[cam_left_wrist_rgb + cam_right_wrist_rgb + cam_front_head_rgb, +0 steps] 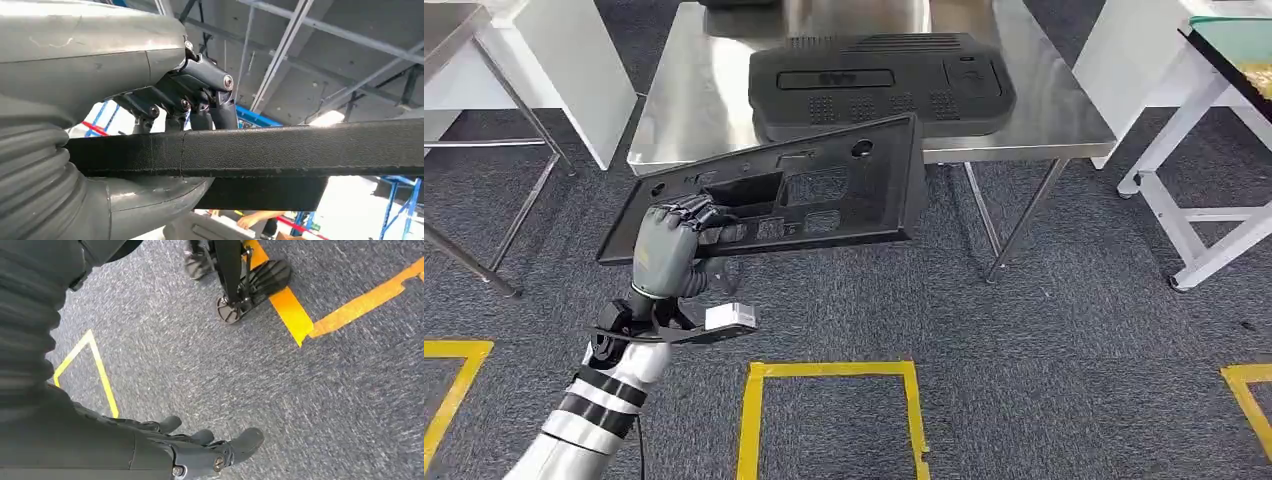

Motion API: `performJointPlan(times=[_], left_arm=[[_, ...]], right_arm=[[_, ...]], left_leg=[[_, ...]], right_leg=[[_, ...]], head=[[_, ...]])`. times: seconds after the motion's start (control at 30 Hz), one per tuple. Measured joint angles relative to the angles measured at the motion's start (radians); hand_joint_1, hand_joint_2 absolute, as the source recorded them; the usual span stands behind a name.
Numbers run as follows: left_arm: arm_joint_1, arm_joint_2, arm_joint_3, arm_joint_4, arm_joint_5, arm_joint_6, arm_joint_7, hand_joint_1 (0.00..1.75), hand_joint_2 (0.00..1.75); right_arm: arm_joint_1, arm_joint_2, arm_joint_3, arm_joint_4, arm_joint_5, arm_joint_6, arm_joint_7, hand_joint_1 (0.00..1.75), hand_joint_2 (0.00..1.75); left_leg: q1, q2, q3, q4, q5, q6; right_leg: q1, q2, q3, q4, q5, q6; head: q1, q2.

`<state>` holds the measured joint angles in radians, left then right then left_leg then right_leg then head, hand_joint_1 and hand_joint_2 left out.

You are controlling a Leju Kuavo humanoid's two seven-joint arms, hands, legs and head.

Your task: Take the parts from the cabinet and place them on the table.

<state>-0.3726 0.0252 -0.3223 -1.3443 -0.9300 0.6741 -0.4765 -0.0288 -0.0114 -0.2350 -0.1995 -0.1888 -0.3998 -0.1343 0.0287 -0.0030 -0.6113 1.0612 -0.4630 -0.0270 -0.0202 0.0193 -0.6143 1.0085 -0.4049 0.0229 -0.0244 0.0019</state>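
- The flat black panel (814,190) is the part we're carrying, a long plastic plate with cutouts and a couple of round holes, held up in the air in front of the steel table (694,100) and not touching it.
- Our left hand (669,240) grips the panel near its left end, dark fingers (689,210) hooked over the lower edge toward a cutout, grey thumb side below.
- From the left wrist camera we see the panel's edge (300,150) running across as a thick black bar, with our fingers (220,107) curled over it and the thumb underneath, so it's clamped from both sides.
- The panel sits tilted, its right end higher and closer to the table's front edge.
- Another big black moulded part (879,85) already lies flat on the table, behind the panel we're holding.
- Our right hand (200,450) hangs down over the grey carpet, fingers loosely spread and holding nothing.
- Yellow tape (829,372) marks squares on the floor in front of the table.
- White benches (1194,215) stand off to both sides.
- A person's arm (255,218) shows low in the left wrist view, below the panel.
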Motion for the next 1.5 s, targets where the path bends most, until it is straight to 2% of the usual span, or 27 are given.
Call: performJointPlan(times=[0.03, 0.07, 0.1, 0.17, 0.27, 0.43, 0.47, 0.5, 0.53, 0.83, 1.0, 1.1, 1.13, 1.17, 1.2, 1.27, 1.3, 1.33, 1.37, 1.4, 1.47, 1.5], left_arm=[[-0.002, 0.000, 0.000, 0.000, 0.003, -0.004, 0.001, 1.75, 1.75], [-0.001, -0.003, -0.002, 0.000, 0.007, -0.009, 0.003, 1.75, 1.75], [-0.002, -0.003, -0.004, -0.001, 0.009, -0.012, 0.003, 1.75, 1.75], [-0.003, -0.003, -0.004, -0.001, 0.011, -0.018, 0.010, 1.75, 1.75], [-0.006, -0.003, -0.006, 0.000, 0.015, -0.029, 0.014, 1.75, 1.75], [-0.015, -0.003, -0.007, 0.000, 0.018, -0.037, 0.017, 1.75, 1.75], [-0.017, -0.003, -0.008, 0.000, 0.018, -0.037, 0.018, 1.75, 1.75], [-0.019, -0.003, -0.008, 0.000, 0.018, -0.037, 0.018, 1.75, 1.75], [-0.019, -0.003, -0.008, 0.000, 0.019, -0.038, 0.018, 1.75, 1.75], [-0.039, -0.006, -0.011, 0.000, 0.019, -0.047, 0.024, 1.75, 1.75], [-0.060, -0.011, -0.013, 0.003, 0.016, -0.050, 0.033, 1.75, 1.75], [-0.072, -0.012, -0.013, 0.008, 0.016, -0.055, 0.037, 1.75, 1.75], [-0.075, -0.013, -0.013, 0.008, 0.016, -0.056, 0.037, 1.75, 1.75], [-0.076, -0.016, -0.013, 0.009, 0.016, -0.057, 0.038, 1.75, 1.75], [-0.079, -0.019, -0.013, 0.010, 0.016, -0.057, 0.038, 1.75, 1.75], [-0.084, -0.023, -0.013, 0.011, 0.016, -0.058, 0.038, 1.75, 1.75], [-0.084, -0.023, -0.013, 0.014, 0.016, -0.059, 0.038, 1.75, 1.75], [-0.083, -0.024, -0.013, 0.018, 0.016, -0.059, 0.038, 1.75, 1.75], [-0.083, -0.024, -0.013, 0.019, 0.016, -0.060, 0.039, 1.75, 1.75], [-0.083, -0.024, -0.014, 0.019, 0.016, -0.059, 0.039, 1.75, 1.75], [-0.083, -0.025, -0.014, 0.019, 0.018, -0.062, 0.041, 1.75, 1.75], [-0.084, -0.026, -0.013, 0.019, 0.018, -0.062, 0.042, 1.75, 1.75]], right_arm=[[-0.002, -0.003, 0.000, 0.000, 0.001, 0.000, 0.000, 0.00, 1.75], [-0.001, -0.003, 0.000, 0.000, 0.002, 0.000, 0.001, 0.00, 1.75], [0.000, -0.003, 0.000, 0.000, 0.003, 0.000, 0.002, 0.00, 1.75], [0.006, 0.000, 0.000, 0.000, 0.005, -0.001, 0.003, 0.00, 1.75], [0.004, -0.001, 0.000, 0.000, 0.008, -0.002, 0.003, 0.00, 1.75], [0.004, 0.003, 0.000, 0.000, 0.012, -0.002, 0.003, 0.00, 1.75], [0.004, 0.004, 0.000, 0.000, 0.013, -0.002, 0.003, 0.00, 1.75], [0.004, 0.005, 0.000, 0.000, 0.015, -0.002, 0.003, 0.00, 1.75], [0.004, 0.005, 0.000, 0.000, 0.015, -0.002, 0.003, 0.00, 1.75], [0.004, 0.006, 0.000, 0.000, 0.024, -0.002, 0.003, 0.00, 1.75], [0.004, 0.008, 0.000, 0.000, 0.030, -0.002, 0.005, 0.00, 1.75], [0.004, 0.011, 0.000, 0.000, 0.035, -0.002, 0.006, 0.00, 1.75], [0.004, 0.011, 0.000, 0.000, 0.035, -0.002, 0.006, 0.00, 1.75], [0.004, 0.011, 0.000, 0.000, 0.036, -0.002, 0.006, 0.00, 1.75], [0.004, 0.011, 0.000, 0.000, 0.036, -0.002, 0.006, 0.00, 1.75], [0.004, 0.011, 0.000, 0.000, 0.036, -0.002, 0.005, 0.00, 1.75], [0.004, 0.011, 0.000, 0.000, 0.036, -0.002, 0.006, 0.00, 1.75], [0.005, 0.011, 0.000, 0.000, 0.036, -0.002, 0.006, 0.00, 1.75], [0.006, 0.011, 0.000, 0.000, 0.037, -0.002, 0.006, 0.00, 1.75], [0.006, 0.011, 0.000, 0.000, 0.039, -0.002, 0.006, 0.00, 1.75], [0.004, 0.010, 0.000, 0.000, 0.042, -0.002, 0.006, 0.00, 1.75], [0.004, 0.016, 0.000, 0.000, 0.042, -0.002, 0.006, 0.00, 1.75]], left_leg=[[-0.004, -0.008, 0.003, -0.008, -0.008, 0.006], [0.000, -0.007, 0.008, -0.010, -0.002, 0.016], [-0.002, -0.007, 0.005, -0.010, -0.001, 0.017], [-0.006, -0.009, 0.002, -0.010, 0.001, 0.022], [-0.008, -0.013, 0.002, -0.010, 0.001, 0.024], [-0.011, -0.013, 0.002, -0.009, -0.001, 0.028], [-0.011, -0.012, 0.002, -0.009, -0.001, 0.028], [-0.011, -0.012, 0.002, -0.009, -0.001, 0.029], [-0.011, -0.012, 0.002, -0.009, -0.002, 0.029], [-0.007, -0.011, 0.003, -0.013, 0.000, 0.029], [-0.011, -0.012, 0.002, -0.011, -0.001, 0.030], [-0.017, -0.012, 0.002, -0.012, -0.002, 0.039], [-0.015, -0.011, 0.006, -0.021, 0.003, 0.046], [-0.005, -0.005, 0.016, -0.034, 0.010, 0.054], [-0.005, -0.005, 0.021, -0.040, 0.013, 0.059], [-0.005, -0.003, 0.022, -0.041, 0.012, 0.060], [-0.005, -0.002, 0.021, -0.041, 0.011, 0.060], [-0.004, -0.002, 0.022, -0.040, 0.010, 0.058], [-0.001, -0.002, 0.023, -0.040, 0.007, 0.055], [0.002, -0.002, 0.025, -0.040, 0.004, 0.050], [0.011, -0.003, 0.034, -0.038, -0.005, 0.034], [0.002, -0.003, 0.035, -0.036, -0.011, 0.022]], right_leg=[[0.009, 0.003, -0.008, 0.010, -0.004, 0.007], [0.009, 0.003, -0.015, 0.012, -0.005, 0.005], [0.009, 0.003, -0.016, 0.010, 0.000, -0.004], [0.008, 0.002, -0.013, 0.004, 0.003, -0.008], [0.006, 0.002, -0.009, -0.003, 0.003, -0.007], [0.006, 0.001, -0.008, -0.007, 0.007, 0.000], [0.006, 0.002, -0.008, -0.007, 0.007, 0.003], [0.006, 0.002, -0.008, -0.007, 0.007, 0.013], [0.006, 0.002, -0.009, -0.007, 0.005, 0.017], [0.011, 0.002, -0.012, -0.005, 0.006, 0.018], [0.007, 0.002, -0.012, -0.006, 0.007, 0.020], [0.003, 0.002, -0.011, -0.009, 0.009, 0.025], [0.004, 0.002, -0.010, -0.010, 0.007, 0.029], [0.003, -0.002, -0.021, 0.004, 0.002, 0.032], [0.004, -0.007, -0.037, 0.039, -0.016, 0.030], [0.000, -0.007, -0.121, 0.201, -0.081, 0.023], [-0.002, -0.008, -0.157, 0.268, -0.102, 0.024], [-0.005, -0.008, -0.181, 0.308, -0.107, 0.032], [-0.010, -0.009, -0.176, 0.293, -0.094, 0.041], [-0.014, -0.010, -0.149, 0.236, -0.068, 0.055], [-0.028, -0.020, -0.043, 0.044, 0.000, 0.084], [-0.029, -0.028, -0.024, 0.002, 0.000, 0.086]], head=[[0.000, 0.000], [0.003, 0.000], [0.001, 0.000], [0.001, 0.000], [0.002, 0.000], [0.002, 0.000], [0.002, 0.000], [0.002, 0.000], [0.001, 0.000], [0.001, 0.000], [0.001, 0.000], [0.000, 0.000], [0.000, 0.000], [0.001, 0.000], [0.002, 0.000], [0.005, 0.000], [0.004, 0.000], [0.005, 0.000], [0.004, 0.000], [0.005, 0.000], [0.005, 0.000], [0.013, 0.000]])
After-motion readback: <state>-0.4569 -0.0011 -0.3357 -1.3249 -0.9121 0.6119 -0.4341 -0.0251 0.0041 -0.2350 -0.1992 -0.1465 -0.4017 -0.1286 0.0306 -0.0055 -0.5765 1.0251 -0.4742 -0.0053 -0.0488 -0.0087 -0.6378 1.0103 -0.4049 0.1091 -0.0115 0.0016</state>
